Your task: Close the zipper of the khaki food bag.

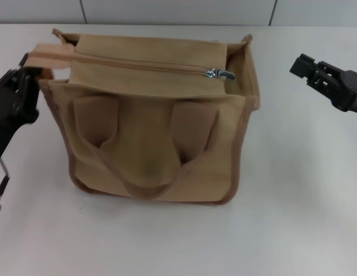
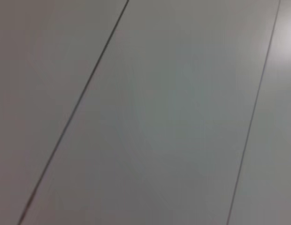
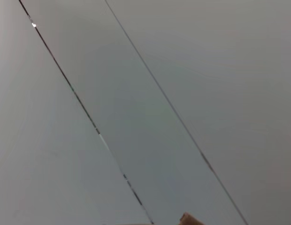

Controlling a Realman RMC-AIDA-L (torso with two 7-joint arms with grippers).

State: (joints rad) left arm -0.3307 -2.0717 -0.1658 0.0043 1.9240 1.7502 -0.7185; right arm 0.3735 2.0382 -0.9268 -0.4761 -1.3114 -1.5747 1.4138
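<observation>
The khaki food bag (image 1: 155, 149) stands in the middle of the white table in the head view, handles drooping over its front face. The zipper (image 1: 138, 63) runs along the top panel, and its silver pull tab (image 1: 219, 73) sits near the bag's right end. The teeth to the left of the pull look joined. My left gripper (image 1: 26, 66) is at the bag's upper left corner, shut on the tan fabric end strip (image 1: 49, 56) and holding it stretched outward. My right gripper (image 1: 302, 64) hangs in the air to the right of the bag, apart from it. A tan sliver (image 3: 190, 219) shows in the right wrist view.
The white table (image 1: 299, 201) spreads around the bag. A grey panelled wall (image 1: 178, 10) runs along the back. Both wrist views show grey wall panels (image 2: 173, 112) with seams.
</observation>
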